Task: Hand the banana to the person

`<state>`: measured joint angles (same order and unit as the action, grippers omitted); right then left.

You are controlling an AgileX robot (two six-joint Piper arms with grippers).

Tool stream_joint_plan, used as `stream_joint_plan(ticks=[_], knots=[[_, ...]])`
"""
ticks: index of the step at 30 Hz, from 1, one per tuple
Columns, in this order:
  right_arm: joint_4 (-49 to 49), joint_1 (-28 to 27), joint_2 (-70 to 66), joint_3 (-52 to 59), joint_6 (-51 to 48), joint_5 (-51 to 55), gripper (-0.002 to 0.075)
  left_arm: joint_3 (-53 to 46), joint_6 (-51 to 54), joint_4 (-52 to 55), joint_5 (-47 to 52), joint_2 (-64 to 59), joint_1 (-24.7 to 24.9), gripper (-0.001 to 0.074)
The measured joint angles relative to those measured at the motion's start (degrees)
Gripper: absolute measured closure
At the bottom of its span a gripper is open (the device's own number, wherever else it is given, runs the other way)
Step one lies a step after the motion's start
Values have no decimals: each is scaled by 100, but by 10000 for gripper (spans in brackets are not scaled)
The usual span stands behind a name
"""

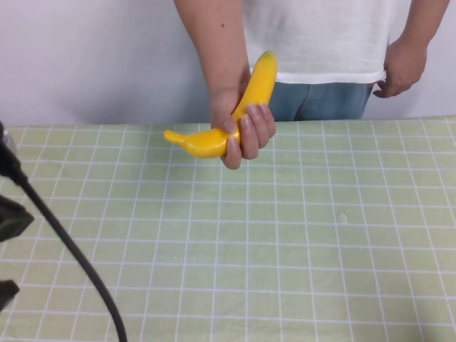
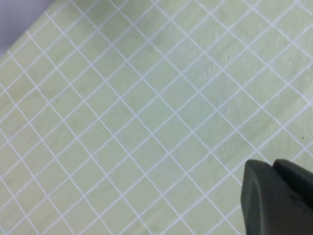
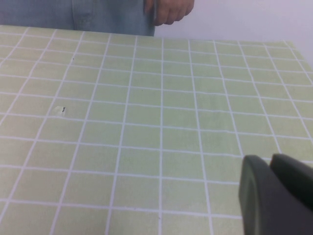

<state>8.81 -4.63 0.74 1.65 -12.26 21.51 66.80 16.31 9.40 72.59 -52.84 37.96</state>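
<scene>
Left gripper [image 1: 8, 256] is up high at the table's [image 1: 320, 249] near-left edge, right gripper [image 3: 276, 196] lying elsewhere, finger spread untellable for both, neither holding anything; person [image 1: 320, 43] is gripping the banana [image 1: 246, 107] beyond the far edge, handover apparently done.

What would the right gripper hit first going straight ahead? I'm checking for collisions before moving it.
Probably nothing on the table: the right gripper faces bare cloth, then the person at the far edge. Left gripper is over cloth.

Table [image 1: 320, 235] has a light green cloth with a white grid on it. There's a tiny pale speck [image 1: 343, 217] toward the right side. Left gripper [image 1: 8, 246] sits at the near left edge.
</scene>
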Motion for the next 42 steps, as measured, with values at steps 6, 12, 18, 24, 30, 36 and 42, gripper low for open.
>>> stream_joint_plan(ticks=[6,12,18,24,30,36,42], knots=[[0,0,0,0,0,0,734,-98,0,12,-11,40,0,731],[0,0,0,0,0,0,733,-244,10,175,-227,40,0,731],[0,0,0,0,0,0,734,-1091,-302,352,-2107,853,-139,732],[0,0,0,0,0,0,734,-3074,-878,272,-4446,2318,-941,732],[0,0,0,0,0,0,733,-4840,-1453,-19,-4971,3866,-1913,732],[0,0,0,0,0,0,733,-6248,-1949,-177,-5014,5144,-2883,732],[0,0,0,0,0,9,733,-6779,-2013,-507,-5060,5344,-3227,732]])
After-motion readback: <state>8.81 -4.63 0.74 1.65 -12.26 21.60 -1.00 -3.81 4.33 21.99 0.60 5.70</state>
